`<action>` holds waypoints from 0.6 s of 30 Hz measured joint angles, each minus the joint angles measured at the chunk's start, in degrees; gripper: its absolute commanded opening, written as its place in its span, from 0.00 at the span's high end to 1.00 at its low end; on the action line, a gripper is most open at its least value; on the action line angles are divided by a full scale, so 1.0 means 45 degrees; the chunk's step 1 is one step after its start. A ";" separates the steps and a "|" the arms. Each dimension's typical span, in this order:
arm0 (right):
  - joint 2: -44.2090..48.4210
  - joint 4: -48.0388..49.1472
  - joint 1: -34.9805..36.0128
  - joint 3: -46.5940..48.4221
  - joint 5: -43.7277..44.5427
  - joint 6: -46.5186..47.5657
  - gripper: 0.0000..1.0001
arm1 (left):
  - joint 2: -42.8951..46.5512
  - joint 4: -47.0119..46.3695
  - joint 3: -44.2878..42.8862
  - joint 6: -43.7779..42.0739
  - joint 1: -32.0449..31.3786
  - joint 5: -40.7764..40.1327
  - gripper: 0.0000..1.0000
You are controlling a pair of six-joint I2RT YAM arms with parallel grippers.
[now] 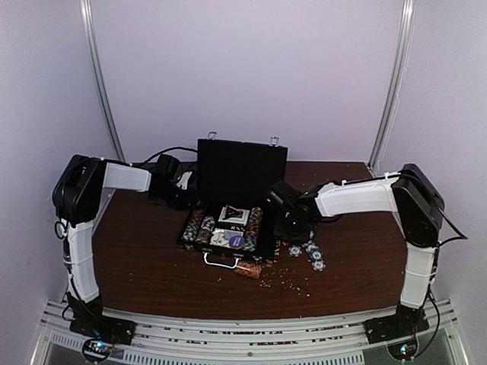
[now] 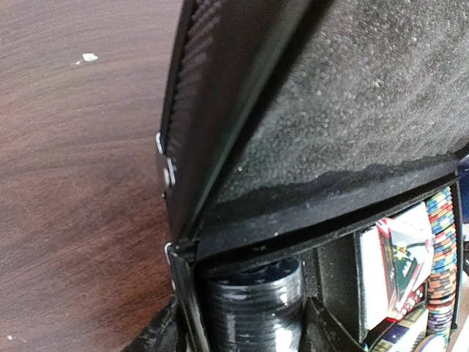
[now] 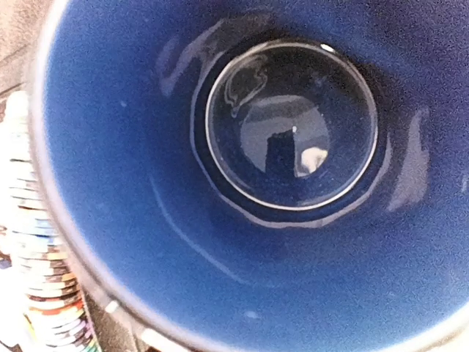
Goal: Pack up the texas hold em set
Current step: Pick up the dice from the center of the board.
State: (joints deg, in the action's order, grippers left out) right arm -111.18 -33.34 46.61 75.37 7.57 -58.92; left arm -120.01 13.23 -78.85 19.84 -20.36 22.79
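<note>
The black briefcase [image 1: 242, 169] stands open with its lid upright. Its tray holds rows of striped chips [image 1: 253, 222] and card decks [image 1: 232, 215]. The silver handle [image 1: 221, 261] faces me. My left gripper [image 1: 179, 190] is at the case's rear left corner. In the left wrist view one finger [image 2: 155, 334] is outside the case wall and the other is inside, with a black chip stack [image 2: 253, 308] between them. My right gripper [image 1: 293, 222] is at the case's right edge. The dark blue cup [image 3: 293, 183] fills the right wrist view and hides the fingers.
Loose striped chips [image 1: 308, 255] lie on the brown table [image 1: 144, 258] right of the case. Tiny brownish crumbs [image 1: 262, 274] are scattered in front of the handle. White walls and metal rails close in the back and sides.
</note>
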 measured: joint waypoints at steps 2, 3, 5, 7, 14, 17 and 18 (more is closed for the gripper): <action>-0.0170 0.0053 0.0000 0.0000 -0.0024 0.0000 0.68 | 0.0024 -0.0049 0.0039 0.0015 0.0000 -0.0019 0.51; -0.0262 0.0053 0.0000 0.0000 -0.0039 0.0000 0.69 | 0.0029 -0.0068 0.0053 0.0024 0.0000 -0.0019 0.51; -0.0432 0.0049 0.0000 0.0000 -0.0058 -0.0005 0.71 | 0.0044 -0.0087 0.0078 0.0044 0.0000 -0.0024 0.51; -0.0515 0.0053 0.0000 0.0005 -0.0049 -0.0005 0.72 | 0.0053 -0.0121 0.0097 0.0053 0.0000 -0.0034 0.52; -0.0529 0.0039 0.0000 0.0005 -0.0034 -0.0102 0.76 | 0.0112 -0.0223 0.0199 0.0053 -0.0005 -0.0068 0.54; -0.0539 0.0034 0.0000 0.0010 -0.0019 -0.0136 0.81 | 0.0170 -0.0398 0.0340 0.0058 -0.0005 -0.0073 0.54; -0.0539 0.0029 0.0000 0.0010 -0.0019 -0.0146 0.82 | 0.0194 -0.0466 0.0393 0.0058 -0.0005 -0.0083 0.54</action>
State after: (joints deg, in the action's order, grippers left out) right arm -113.60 -33.21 46.61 75.42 7.49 -59.57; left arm -119.13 11.14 -77.08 20.10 -20.38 22.41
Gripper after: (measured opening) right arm 0.220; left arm 0.492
